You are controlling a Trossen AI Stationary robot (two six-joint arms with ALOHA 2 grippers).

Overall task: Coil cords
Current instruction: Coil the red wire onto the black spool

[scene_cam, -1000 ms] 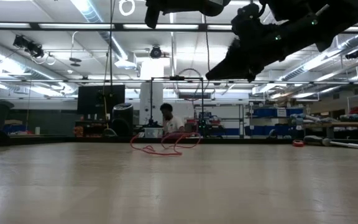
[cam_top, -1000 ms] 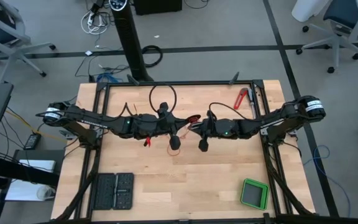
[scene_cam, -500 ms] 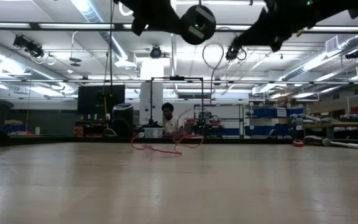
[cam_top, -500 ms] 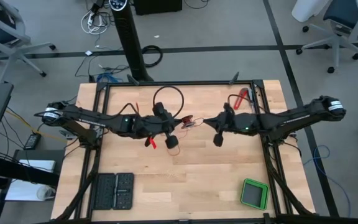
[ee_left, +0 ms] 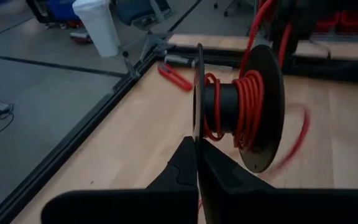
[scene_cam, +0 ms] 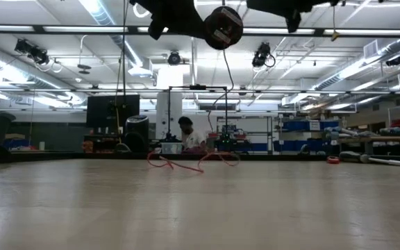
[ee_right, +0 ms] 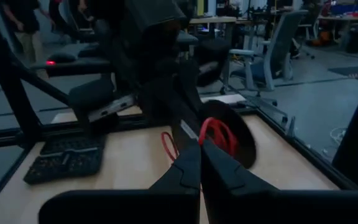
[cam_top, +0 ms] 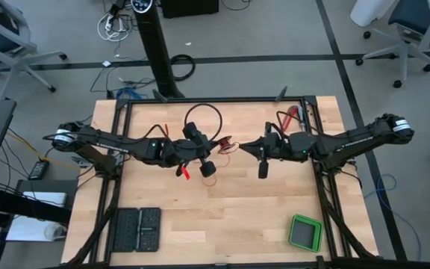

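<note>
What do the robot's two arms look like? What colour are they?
Both arms are dark, almost black, long and thin with joints. The left arm has a white-marked round cap at its outer end and a small green light near the wrist. The right arm matches it. Each ends in a left gripper or right gripper with two flat black pointed jaws.

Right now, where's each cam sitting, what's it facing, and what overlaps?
High: overhead, straight down; both arms, left gripper, right gripper.
Low: table height, across the table into the room; arms at top.
Left wrist: past its own shut fingers at the spool of red wire.
Right wrist: past its shut fingers, same spool.
Shared: spool, all four.
</note>
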